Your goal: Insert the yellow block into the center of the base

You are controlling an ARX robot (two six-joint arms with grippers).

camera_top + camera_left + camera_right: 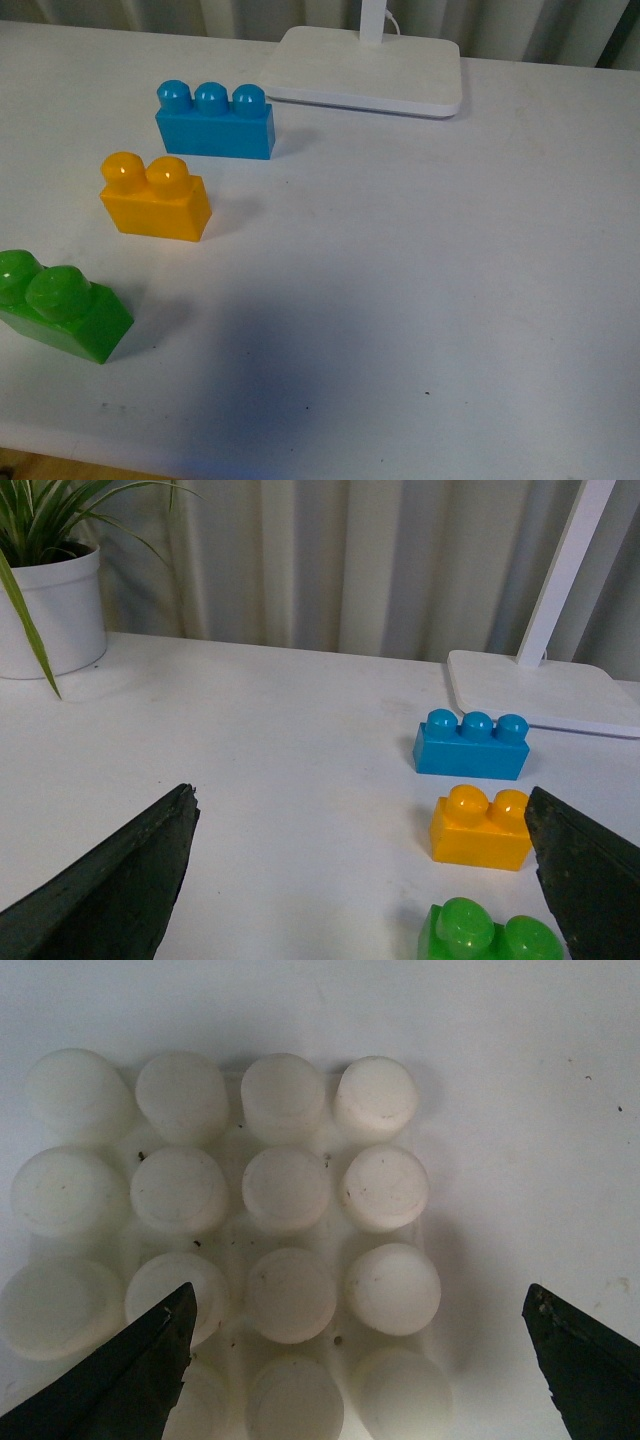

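Observation:
The yellow block (155, 197) stands upright on the white table left of centre, two studs up, between a blue brick (214, 120) behind it and a green brick (60, 306) in front. In the left wrist view the yellow block (481, 827) lies close to one finger of my open left gripper (360, 870), which holds nothing. The base (230, 1230), a white plate of round studs, fills the right wrist view directly under my open right gripper (360, 1360). Neither gripper nor the base shows in the front view.
A white lamp stand (365, 68) with its pole sits at the table's back. A potted plant (45, 590) stands far off in the left wrist view. Blue brick (472, 744) and green brick (490, 935) flank the yellow one.

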